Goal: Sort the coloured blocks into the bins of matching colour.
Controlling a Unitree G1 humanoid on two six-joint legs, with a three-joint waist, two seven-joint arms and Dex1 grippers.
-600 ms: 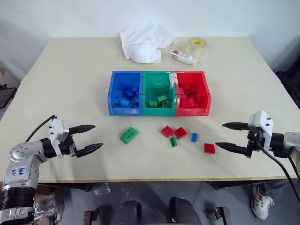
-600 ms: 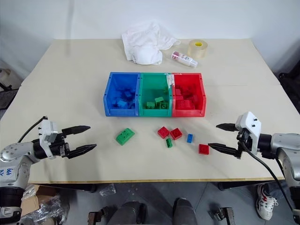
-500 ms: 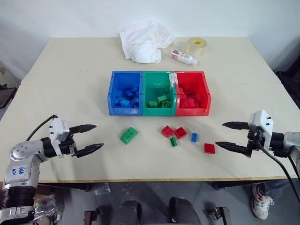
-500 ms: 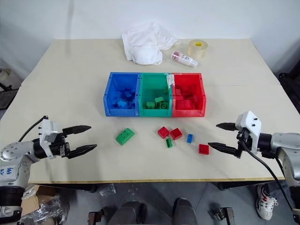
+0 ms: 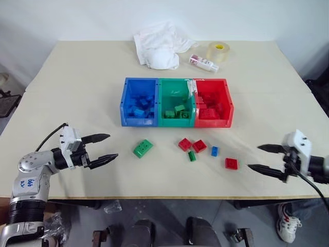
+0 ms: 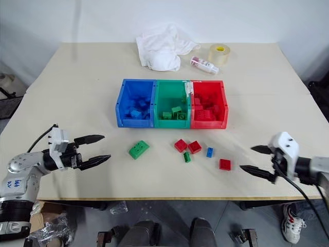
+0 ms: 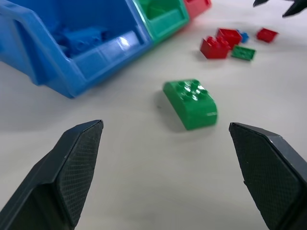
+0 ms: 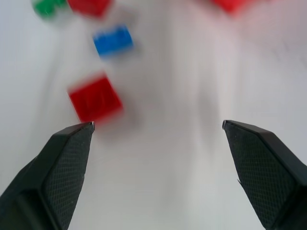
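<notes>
1. Cream laminate covers the tabletop (image 5: 77, 92), which stands against a white wall; a seam runs across it near the far side of the bins.
2. At the far edge lie a crumpled white cloth (image 5: 159, 49), a small pink-and-white bottle (image 5: 202, 63) and a roll of clear tape (image 5: 218, 51), well apart from the blocks.
3. Since half a second ago the right pincer (image 5: 266, 158) has drawn back to the right and toward the near edge, away from the red block (image 5: 231, 163) it stood just beside; the left pincer (image 5: 101, 148) sits slightly farther right than before.
4. Both pincers are spread wide and hold nothing; the left wrist view looks between its fingers at the green curved block (image 7: 191, 103).
5. The bins (image 5: 176, 103) sit mid-table in one joined row: blue on the left, green in the middle, red on the right, each already holding bricks of its own colour.
6. Loose blocks lie on the tabletop just near of the bins: the green curved block left of the group, then two red blocks (image 5: 192, 145) touching side by side, a small flat green block (image 5: 191, 156) just near of them, a small blue block (image 5: 214, 151) to their right, and the single red block farthest right.
</notes>
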